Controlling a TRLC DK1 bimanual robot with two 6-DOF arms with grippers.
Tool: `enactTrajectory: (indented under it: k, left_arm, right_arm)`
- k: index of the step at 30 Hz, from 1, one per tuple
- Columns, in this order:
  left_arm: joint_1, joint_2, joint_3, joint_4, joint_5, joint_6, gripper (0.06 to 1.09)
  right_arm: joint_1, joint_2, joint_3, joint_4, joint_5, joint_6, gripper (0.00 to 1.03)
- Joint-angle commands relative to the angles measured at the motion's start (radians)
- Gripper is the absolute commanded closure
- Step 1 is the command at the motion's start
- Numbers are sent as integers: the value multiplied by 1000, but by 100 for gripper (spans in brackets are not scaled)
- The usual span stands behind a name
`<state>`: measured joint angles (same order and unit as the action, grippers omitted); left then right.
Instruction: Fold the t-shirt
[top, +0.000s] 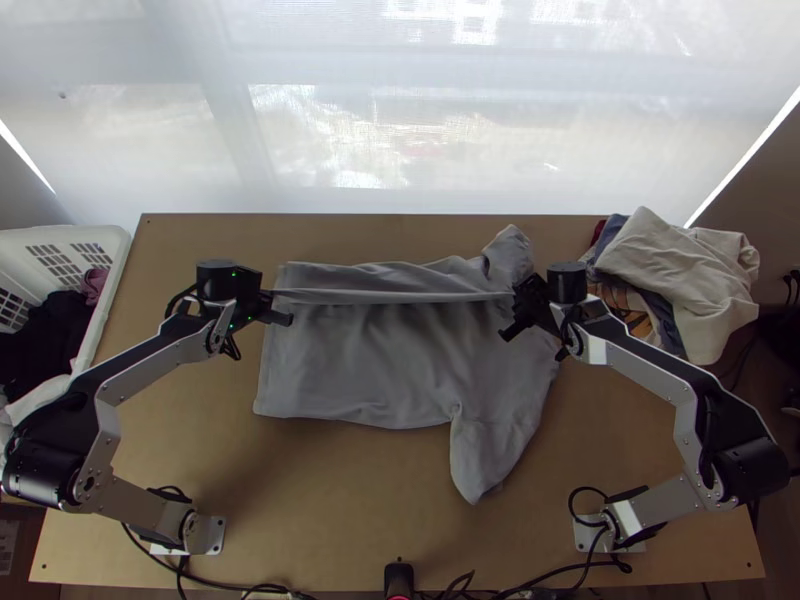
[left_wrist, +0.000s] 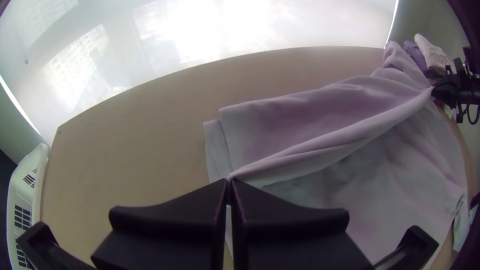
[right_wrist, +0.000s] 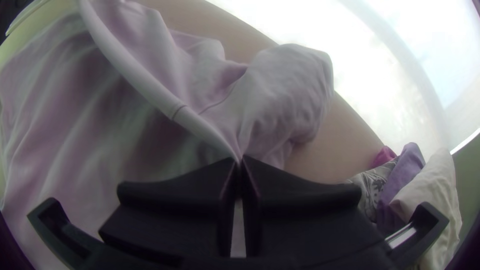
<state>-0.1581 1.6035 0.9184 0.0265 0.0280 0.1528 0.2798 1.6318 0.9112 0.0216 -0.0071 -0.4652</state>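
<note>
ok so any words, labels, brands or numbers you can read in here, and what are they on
None can be read.
Grey fabric t-shirt: no lettering visible.
White cloth with dark pattern, right-hand pile: too blurred to read.
Small pale patch, top view's lower left edge: too small to read.

Bright daylight comes through the pale blind (top: 420, 110), glaring white in both wrist views, where edges bow and corners darken; soft shadows touch the bench (top: 250, 460)
</note>
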Motion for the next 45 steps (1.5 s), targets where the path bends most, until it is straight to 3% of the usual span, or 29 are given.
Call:
enactTrajectory:
  k: [1, 18, 21, 22, 25, 27, 29, 30, 35, 45]
  left_arm:
    - [-35, 10, -46, 27, -7, -6, 105]
    - [-35, -10, -151, 58, -14, 28, 105]
    - [-47, -5, -159, 53, -13, 24, 105]
    - [-49, -4, -161, 43, -13, 21, 99]
    - [-47, -11, -133, -63, -5, 7, 60]
    - [-46, -40, -104, -174, 3, 2, 40]
    - [-41, -96, -87, -292, 29, 11, 32]
    - [-34, -137, -85, -338, 53, 16, 29]
    - [9, -297, -81, -605, 161, 71, 28]
    - [-1, -379, -116, -872, 171, 114, 28]
  right_arm:
    - [-1, 0, -28, 0, -1, -7, 100]
    - [48, -50, -101, -23, 1, 8, 100]
    - [45, -62, -113, -25, 1, -1, 85]
    - [45, -69, -113, -32, 1, -1, 79]
    - [45, -102, -112, -41, 2, 5, 50]
    - [48, -151, -110, -45, 10, 11, 33]
    - [53, -202, -104, -45, 55, 11, 10]
    - [58, -224, -97, -45, 85, 7, 6]
    - [58, -317, -57, -118, 148, 2, 5]
    - [88, -463, -28, -328, 188, 25, 5]
